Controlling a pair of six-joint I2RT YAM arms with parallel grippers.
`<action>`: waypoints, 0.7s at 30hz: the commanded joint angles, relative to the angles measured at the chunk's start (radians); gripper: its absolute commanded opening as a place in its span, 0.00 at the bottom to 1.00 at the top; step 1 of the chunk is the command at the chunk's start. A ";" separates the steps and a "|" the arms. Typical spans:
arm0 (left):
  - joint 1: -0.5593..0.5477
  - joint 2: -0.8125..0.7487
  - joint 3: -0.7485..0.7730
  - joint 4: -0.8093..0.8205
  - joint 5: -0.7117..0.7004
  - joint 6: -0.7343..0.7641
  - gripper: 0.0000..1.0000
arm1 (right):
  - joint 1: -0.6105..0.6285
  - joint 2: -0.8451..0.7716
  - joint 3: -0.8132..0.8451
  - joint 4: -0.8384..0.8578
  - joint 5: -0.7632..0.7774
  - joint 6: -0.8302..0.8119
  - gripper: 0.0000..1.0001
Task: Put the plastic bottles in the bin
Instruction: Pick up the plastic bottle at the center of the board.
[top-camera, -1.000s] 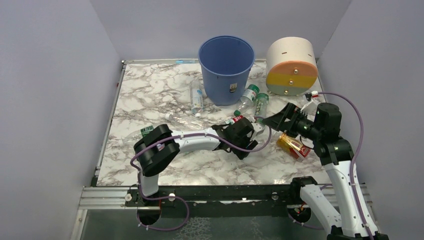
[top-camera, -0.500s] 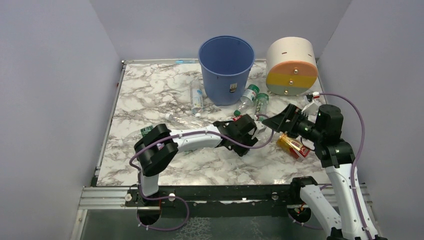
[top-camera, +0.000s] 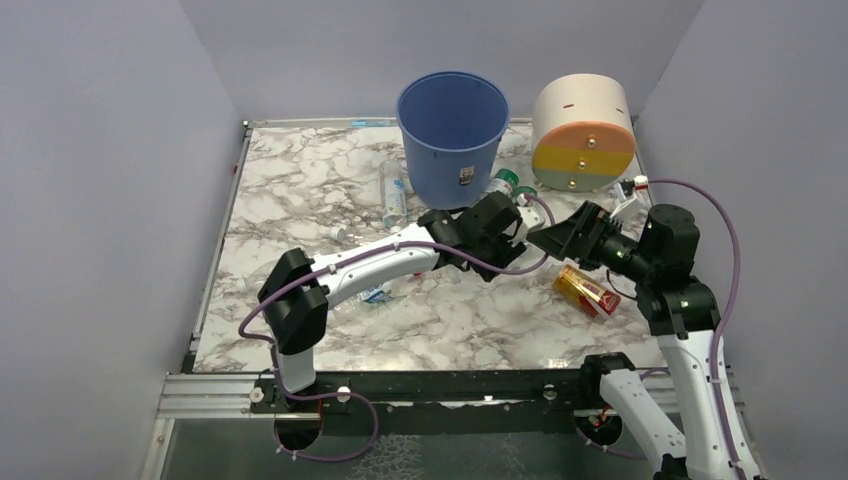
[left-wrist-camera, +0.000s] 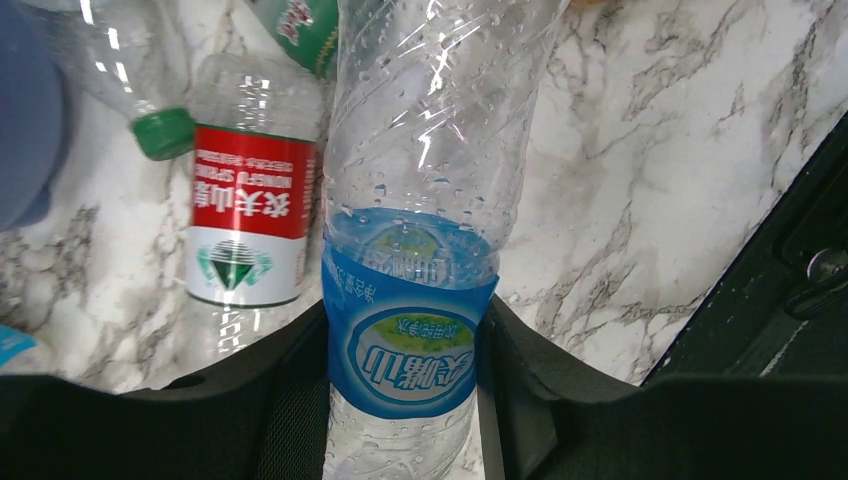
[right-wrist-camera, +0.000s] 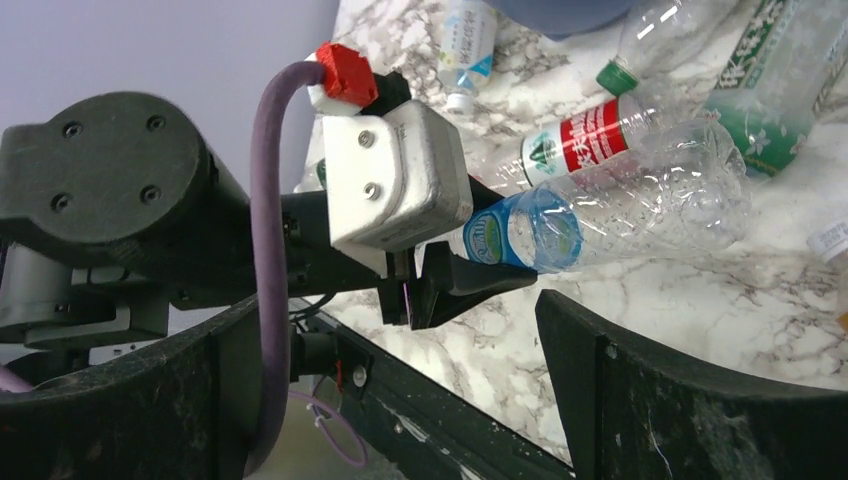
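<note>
Where lavender-grey walls close in on three sides, a table with a white, grey-veined marble pattern carries the blue bin at its far edge. A cream drum banded orange and yellow sits just to the bin's right. The left end effector reaches out just in front of the bin and pinches a clear blue-labelled bottle across its label. One dark finger presses on each side, and the bottle's ribbed body sticks out beyond the tips. Beside it on the table lies a red-labelled bottle, and a green-capped bottle lies close to the bin's side. A second blue-labelled bottle lies left of the bin, and a red-and-yellow bottle lies near the right arm. The right end effector faces the held bottle from close by, its fingers spread wide and holding nothing.
</note>
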 joint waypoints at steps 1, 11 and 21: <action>0.057 -0.034 0.119 -0.065 -0.048 0.025 0.47 | 0.001 -0.005 0.081 -0.084 -0.020 -0.028 1.00; 0.108 -0.020 0.255 -0.124 -0.027 0.056 0.47 | 0.001 0.022 0.206 -0.124 0.045 -0.018 0.99; 0.127 -0.065 0.233 -0.120 -0.026 0.040 0.46 | 0.001 0.090 0.305 0.021 0.042 0.055 1.00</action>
